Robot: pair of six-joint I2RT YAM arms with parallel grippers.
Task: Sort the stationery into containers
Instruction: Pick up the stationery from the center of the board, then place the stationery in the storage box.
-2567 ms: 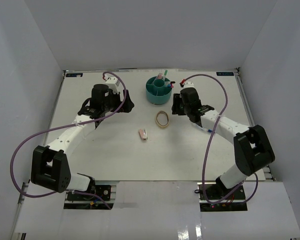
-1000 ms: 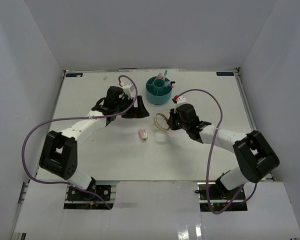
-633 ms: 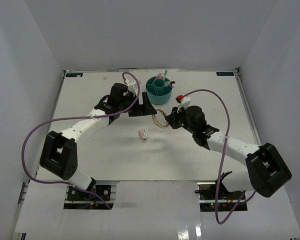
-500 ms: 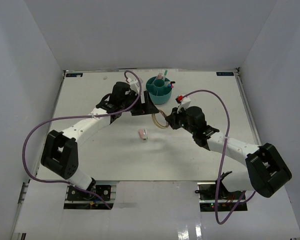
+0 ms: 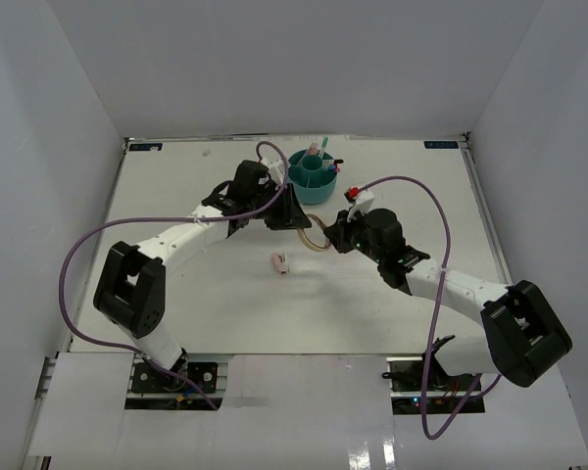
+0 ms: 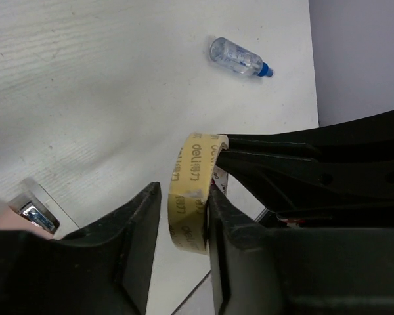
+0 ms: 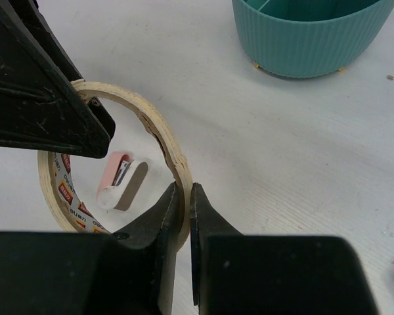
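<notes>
- Now, both arms meet mid-table point(image 5: 421, 186), just near of the teal organizer point(image 5: 311, 178).
- L gripper point(image 5: 296, 217): its two fingers point(image 6: 139, 223) are closing on the wall of the tan tape ring point(image 5: 317, 234), one finger each side of the band, as the L wrist cam shows point(image 6: 187, 197).
- R gripper point(image 5: 335, 235): jaws pressed nearly together on the same ring's wall, at its R side; the R wrist cam point(image 7: 182, 197) shows the band point(image 7: 154, 121) squeezed between the tips.
- Ring is tilted up on edge betw. the two grippers, printed lettering on its inner face point(image 6: 192, 177). It's held clear of the table.
- Organizer point(image 7: 308, 39) is apart from the ring, on its far side; a few pens point(image 5: 316, 151) stick up from its far part.
- Stapler point(image 5: 281, 262), pink, lies on the table near-left of the ring, apart from it; seen through the ring's hole on the R wrist cam point(image 7: 121, 176).
- Bottle point(image 6: 238, 58), clear w/ blue cap, lies on its side on the table, apart from the ring.
</notes>
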